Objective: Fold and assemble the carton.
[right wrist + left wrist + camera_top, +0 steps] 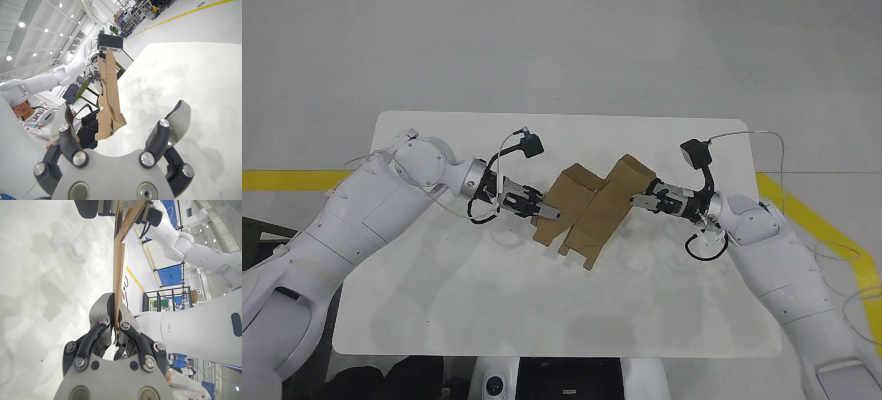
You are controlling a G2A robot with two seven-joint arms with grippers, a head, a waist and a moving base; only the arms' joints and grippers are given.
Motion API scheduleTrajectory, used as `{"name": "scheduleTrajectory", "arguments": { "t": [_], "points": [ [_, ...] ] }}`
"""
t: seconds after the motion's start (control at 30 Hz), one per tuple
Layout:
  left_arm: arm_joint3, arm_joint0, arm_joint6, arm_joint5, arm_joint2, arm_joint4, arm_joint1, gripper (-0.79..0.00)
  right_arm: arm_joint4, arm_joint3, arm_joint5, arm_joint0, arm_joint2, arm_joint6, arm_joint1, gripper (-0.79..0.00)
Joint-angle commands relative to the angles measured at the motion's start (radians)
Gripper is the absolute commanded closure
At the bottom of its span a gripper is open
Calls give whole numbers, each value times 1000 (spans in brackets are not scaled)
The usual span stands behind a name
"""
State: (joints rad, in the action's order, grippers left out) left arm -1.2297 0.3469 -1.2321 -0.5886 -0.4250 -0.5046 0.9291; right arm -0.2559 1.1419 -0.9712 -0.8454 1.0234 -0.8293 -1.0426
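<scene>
Pale grey floor (542,50) with yellow tape lines (292,180) is seen all round, and one white bench (442,300) is parked in the middle of it. So, just one carton (587,205) is counted: brown corrugated board, not boxed up yet, basically a flattened sheet with notched flaps. It's held up off the bench, over the middle of it, between the two sets of jaws.

From above, its broad face is turned up and its long axis is laid on a diagonal, from the far end by the right jaws down to the near end just past the left jaws. Two flap ends can be made out at that near end, stepped one past the other.

Left jaws are clamped tight on the carton's edge, with the board seen edge-on and pinched between both pads (111,306) in the left wrist view.

Right jaws are spread wide. One corner of the carton is poked into the gap between them, but neither fingertip (179,108) is seen touching it, so nothing is gripped on that side.
</scene>
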Motion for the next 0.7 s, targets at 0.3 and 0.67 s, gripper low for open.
{"name": "scheduleTrajectory", "arguments": {
  "t": [0.3,0.67],
  "points": [
    [-39,-51,-22,22,94,25,-27,0,34,-7,-4,11,-27,-15,13,-160],
    [-49,-107,-6,6,184,2,-48,0,23,21,-17,30,-131,-3,47,-6]
  ]
}}
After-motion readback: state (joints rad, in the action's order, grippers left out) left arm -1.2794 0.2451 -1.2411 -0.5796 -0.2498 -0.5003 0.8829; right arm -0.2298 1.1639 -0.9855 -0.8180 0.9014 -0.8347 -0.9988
